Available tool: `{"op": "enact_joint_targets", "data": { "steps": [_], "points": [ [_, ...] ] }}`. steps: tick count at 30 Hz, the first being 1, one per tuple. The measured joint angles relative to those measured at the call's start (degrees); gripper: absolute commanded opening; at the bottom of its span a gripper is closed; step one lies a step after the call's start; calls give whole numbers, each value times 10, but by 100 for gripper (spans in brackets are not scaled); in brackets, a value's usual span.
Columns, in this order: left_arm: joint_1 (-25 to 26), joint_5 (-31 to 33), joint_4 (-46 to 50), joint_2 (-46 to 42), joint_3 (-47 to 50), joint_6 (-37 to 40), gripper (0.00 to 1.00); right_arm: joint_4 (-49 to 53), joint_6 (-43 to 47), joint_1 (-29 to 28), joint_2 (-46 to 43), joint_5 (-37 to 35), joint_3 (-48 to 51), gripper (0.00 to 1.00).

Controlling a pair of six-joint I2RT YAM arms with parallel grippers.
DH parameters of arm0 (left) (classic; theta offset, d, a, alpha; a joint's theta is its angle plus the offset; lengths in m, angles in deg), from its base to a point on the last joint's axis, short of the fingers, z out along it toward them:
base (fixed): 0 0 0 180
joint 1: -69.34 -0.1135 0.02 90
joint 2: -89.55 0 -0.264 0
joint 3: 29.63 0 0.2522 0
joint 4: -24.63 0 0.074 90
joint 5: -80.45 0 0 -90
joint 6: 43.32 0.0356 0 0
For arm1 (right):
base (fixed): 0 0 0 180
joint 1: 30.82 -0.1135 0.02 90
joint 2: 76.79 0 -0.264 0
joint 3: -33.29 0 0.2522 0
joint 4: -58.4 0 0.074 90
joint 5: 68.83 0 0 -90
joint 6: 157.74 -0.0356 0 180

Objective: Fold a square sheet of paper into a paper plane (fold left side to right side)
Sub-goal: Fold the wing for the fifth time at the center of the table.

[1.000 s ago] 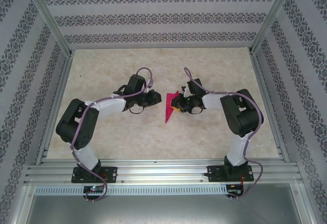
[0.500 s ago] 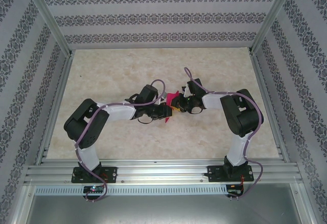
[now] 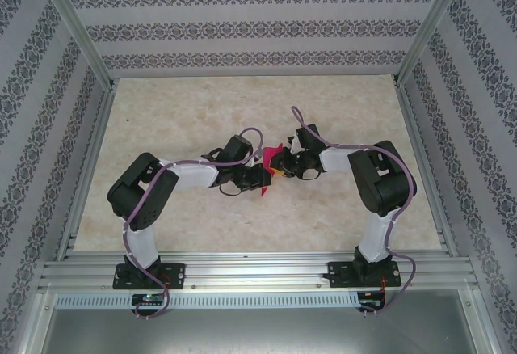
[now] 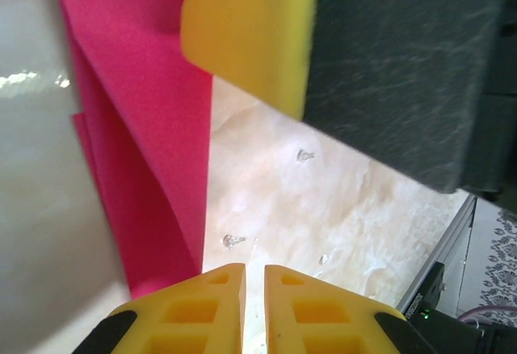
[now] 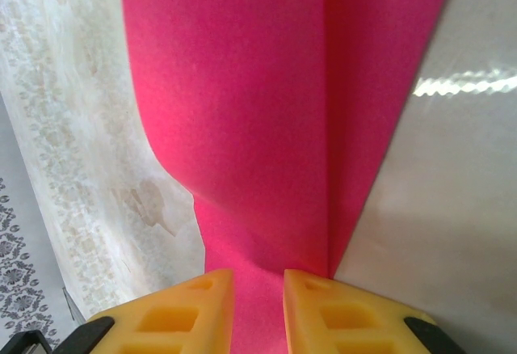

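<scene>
Folded pink paper (image 3: 270,160) lay at middle of table (image 3: 161,120). Long axis ran roughly far-to-near, near end leaning slightly left. Straight crease ran along its length.
Right gripper (image 5: 258,277): jaws partly open, at paper.
Left gripper (image 4: 254,271): jaws nearly closed, thin slit, nothing seen in it, just beside paper's near end.
Bare tabletop on all sides; frame rails (image 3: 89,168) well apart from paper.

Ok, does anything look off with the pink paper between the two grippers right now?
Nothing torn or spilled. The pink paper isn't lying flat, though: the right gripper sits partly open at it near the crease, and its layers splay apart, one bowing outward. The left gripper sits slightly open just beside its edge.
</scene>
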Motion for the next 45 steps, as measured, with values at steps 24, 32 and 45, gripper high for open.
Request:
{"op": "enact_joint_targets", "data": {
  "steps": [24, 32, 45],
  "points": [
    [0, 26, 16, 23, 0, 10, 14, 6, 0, -3, 0, 0, -4, 26],
    [0, 27, -2, 22, 15, 12, 12, -2, 2, -3, -8, -1, 2, 23],
    [-5, 10, -40, 23, 32, 10, 10, -22, -3, -29, -86, 0, 57, 15]
  ]
}}
